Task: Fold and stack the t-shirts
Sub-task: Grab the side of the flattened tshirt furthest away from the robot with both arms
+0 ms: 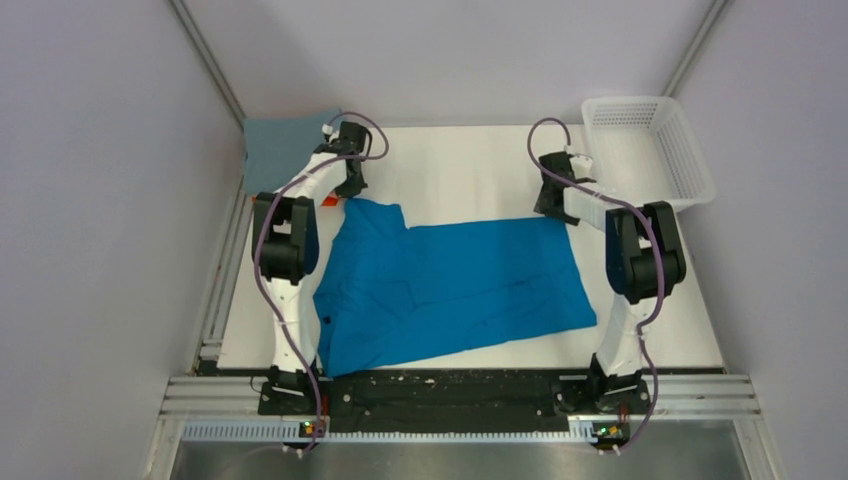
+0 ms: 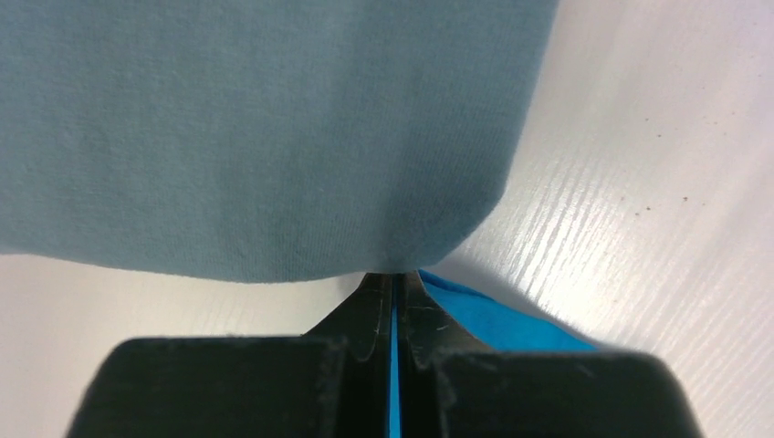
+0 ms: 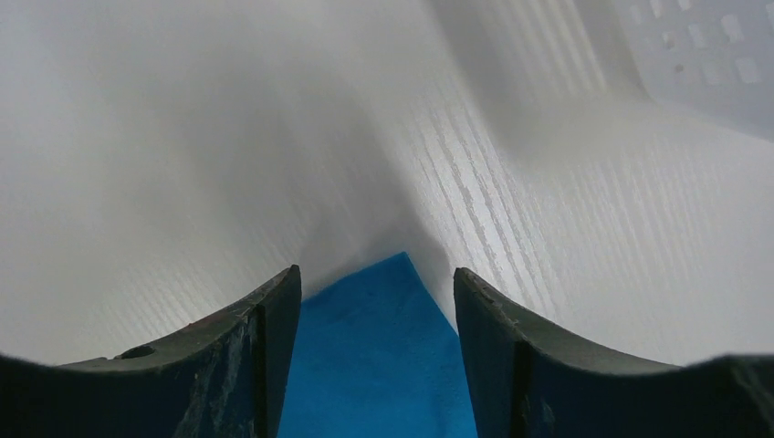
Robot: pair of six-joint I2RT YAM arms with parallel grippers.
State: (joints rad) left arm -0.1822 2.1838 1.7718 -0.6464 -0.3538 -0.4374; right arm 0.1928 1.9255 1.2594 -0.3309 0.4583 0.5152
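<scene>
A bright blue t-shirt point(image 1: 450, 285) lies spread flat across the middle of the table. My left gripper point(image 1: 350, 188) is at its far left corner, shut on a thin edge of the blue cloth point(image 2: 493, 319); in the left wrist view point(image 2: 394, 278) a blue strip shows between the closed jaws. A folded dusty grey-blue t-shirt point(image 1: 285, 148) lies just beyond it and also shows in the left wrist view point(image 2: 256, 137). My right gripper point(image 1: 552, 207) is open, its jaws either side of the shirt's far right corner point(image 3: 383, 347) without closing on it. A sliver of orange cloth point(image 1: 330, 201) shows under the left arm.
A white plastic mesh basket point(image 1: 690, 160) stands at the far right corner of the table; its wall shows in the right wrist view point(image 3: 712, 64). Grey walls close in on both sides. The arm bases sit at the near edge.
</scene>
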